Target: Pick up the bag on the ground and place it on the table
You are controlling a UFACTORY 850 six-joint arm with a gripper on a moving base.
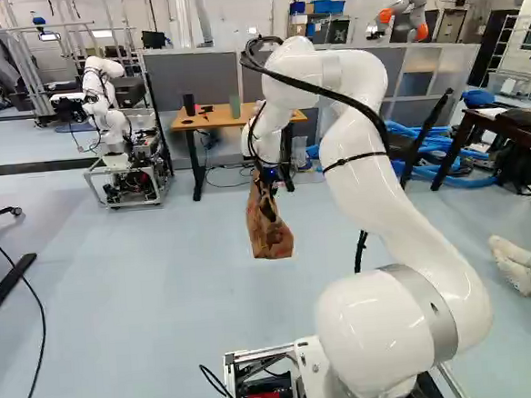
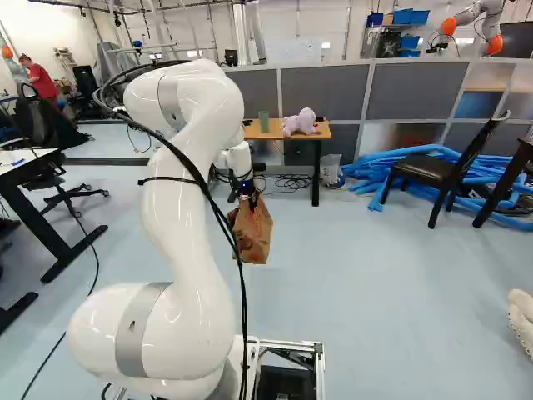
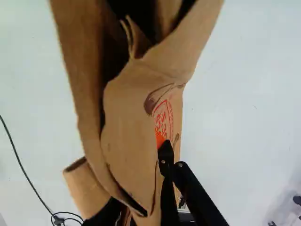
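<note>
- The right base view shows a pale purple plush toy [image 2: 305, 122] on the wooden-topped desk with black legs [image 1: 214, 121]; in the left base view the white arm [image 1: 383, 191] covers that end.
- The left base view shows a black cylinder [image 1: 189, 104] on the desk, and another robot [image 1: 104, 110] on a metal frame; the arm hides both in the right base view.
- Only the wrist view looks into the folds of the brown paper bag [image 1: 270, 231] and shows the orange-red print on it up close.
- The black two-fingered hand [image 1: 267, 188] is pinching the bag's paper between its fingers.
- The bag hangs under the hand in both base views, on the near side of the desk and apart from it; in the wrist view it reaches out ahead of the fingers.
- A green cup [image 2: 264, 122] stands on the desk beside the plush toy, both taking up room there.
- Dark cables [image 2: 291, 182] lie on the floor under the desk; blue tubes [image 2: 400, 167] lie beside it, behind a black chair [image 2: 429, 169].
</note>
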